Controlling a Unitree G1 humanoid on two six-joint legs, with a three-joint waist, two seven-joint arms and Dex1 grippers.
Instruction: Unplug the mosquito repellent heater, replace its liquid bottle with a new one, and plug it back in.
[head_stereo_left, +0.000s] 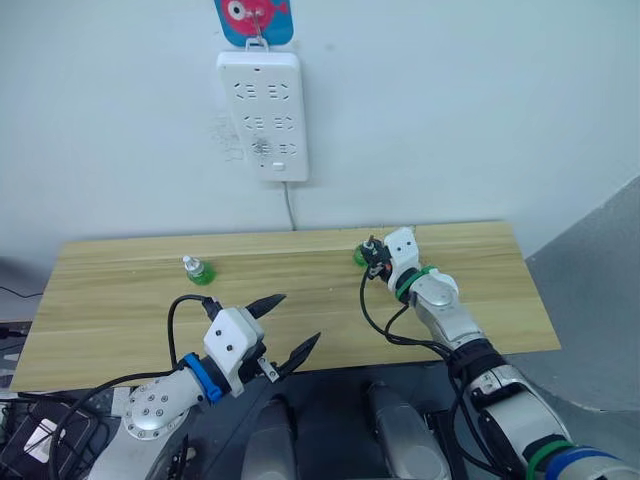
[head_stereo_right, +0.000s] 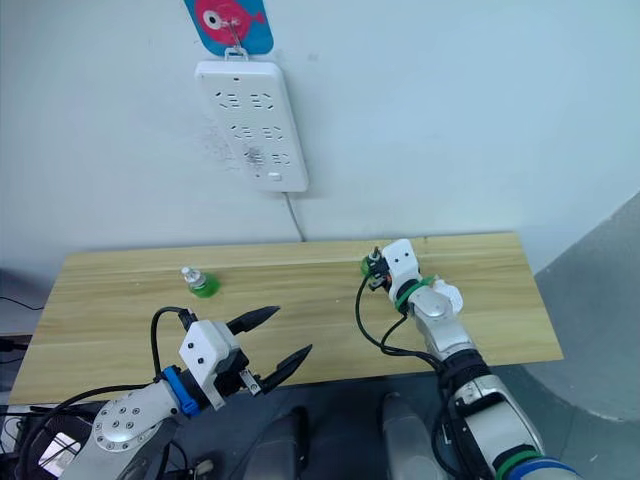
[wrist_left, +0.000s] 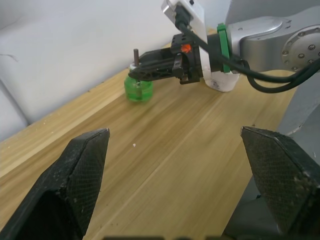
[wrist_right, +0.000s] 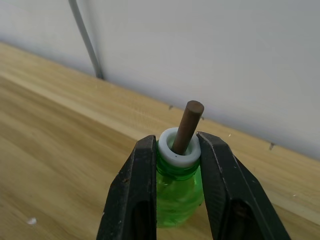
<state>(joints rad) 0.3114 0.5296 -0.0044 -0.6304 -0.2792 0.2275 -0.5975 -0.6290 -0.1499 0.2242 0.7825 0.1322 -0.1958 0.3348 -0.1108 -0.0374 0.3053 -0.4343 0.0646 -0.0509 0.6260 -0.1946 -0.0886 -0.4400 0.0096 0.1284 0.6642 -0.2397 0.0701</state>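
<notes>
Over on the left, the capped green bottle (head_stereo_left: 198, 271) stands upright on the wooden table (head_stereo_left: 120, 300), white cap up, toward the back edge and well apart from both arms. In front of it the left gripper (head_stereo_left: 283, 328) hangs over the near edge of the table with its two black pointed fingers spread wide and nothing between them; their inner faces have a fine mesh-like texture.

Further right, the right gripper (wrist_right: 175, 165) has its fingers pinched on the white collar of the capless green bottle (wrist_right: 176, 192). That bottle sits upright on the table near the back edge, its long axis vertical and its brown wick stem (wrist_right: 188, 125) pointing up, leaning slightly. The body is round, translucent green plastic; I think it rests on the wood, though the contact is hard to see. A small white object (wrist_left: 220, 82) sits on the table behind the right wrist, too hidden to name.

The tabletop is pale, straight-grained planking against a plain white wall, where a long white power strip (head_stereo_left: 262, 113) hangs, its grey cable (head_stereo_left: 291, 205) dropping behind the table.
</notes>
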